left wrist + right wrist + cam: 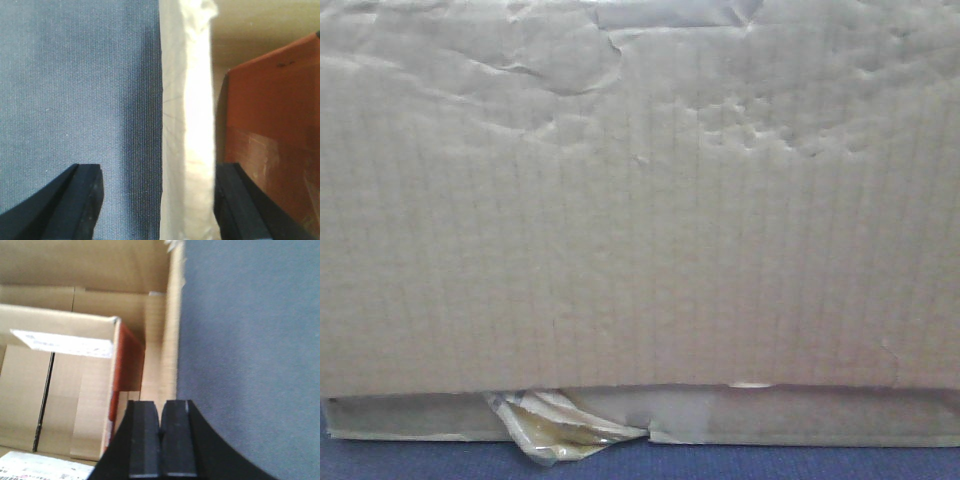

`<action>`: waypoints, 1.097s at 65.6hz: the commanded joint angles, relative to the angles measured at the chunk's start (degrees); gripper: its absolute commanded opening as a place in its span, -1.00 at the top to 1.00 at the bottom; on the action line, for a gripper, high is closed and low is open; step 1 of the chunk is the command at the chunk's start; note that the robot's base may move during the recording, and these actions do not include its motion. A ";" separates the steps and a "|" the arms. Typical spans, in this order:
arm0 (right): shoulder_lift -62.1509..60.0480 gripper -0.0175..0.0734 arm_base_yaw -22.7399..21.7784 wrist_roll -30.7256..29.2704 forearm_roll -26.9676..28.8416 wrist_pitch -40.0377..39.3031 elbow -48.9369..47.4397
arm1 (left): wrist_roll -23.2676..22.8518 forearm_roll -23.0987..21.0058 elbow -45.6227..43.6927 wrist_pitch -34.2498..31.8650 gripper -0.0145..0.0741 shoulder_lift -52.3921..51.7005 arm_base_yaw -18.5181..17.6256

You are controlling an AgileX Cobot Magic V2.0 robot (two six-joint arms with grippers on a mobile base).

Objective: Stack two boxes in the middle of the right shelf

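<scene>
- The tall box [640, 200], its face wrinkled and dented, rests on the flat box [800, 415] on the blue desk [420, 460]. Torn tape [555, 425] hangs at the near edge.
- The left gripper [157, 170] is spread wide, its fingers either side of an upright cardboard wall [187, 125].
- The right gripper [160, 407] is closed, pads together, beside an open carton [170, 340].

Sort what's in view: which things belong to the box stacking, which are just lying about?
Job: tall wrinkled box; flat taped box under it; left gripper, open; right gripper, shut.
Lying about: blue surface; white-labelled carton; orange carton.
</scene>
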 commanded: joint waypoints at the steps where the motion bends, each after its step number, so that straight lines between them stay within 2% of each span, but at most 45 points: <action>1: 0.47 0.90 0.31 -0.48 -1.53 -0.14 -0.44 | 0.15 0.33 0.14 -0.15 -0.14 -0.31 -0.09; 4: 0.59 0.87 0.31 -0.48 -2.52 -0.14 -0.44 | 0.44 0.35 0.14 -0.15 -0.14 -0.31 -0.09; 8: 0.59 0.72 0.31 -0.48 -3.65 -0.14 -0.44 | 1.47 0.35 0.14 -0.15 -0.14 -0.31 -0.09; 20: 0.70 -0.08 0.31 -0.48 -3.40 -0.14 -0.44 | 1.58 0.35 0.14 -0.15 -0.14 -0.31 -0.09; 25: 1.09 -0.23 0.31 -0.48 -1.35 -0.14 -0.28 | 1.58 0.35 0.14 -0.15 -0.14 -0.31 -0.09; 46: 4.79 0.01 0.31 1.31 0.21 -0.14 6.32 | 1.58 0.35 0.14 -0.15 -0.14 -0.31 -0.09; 72: 5.73 0.01 0.31 1.31 0.33 -0.14 6.35 | 1.58 0.23 0.14 -0.15 -0.14 -0.31 -0.09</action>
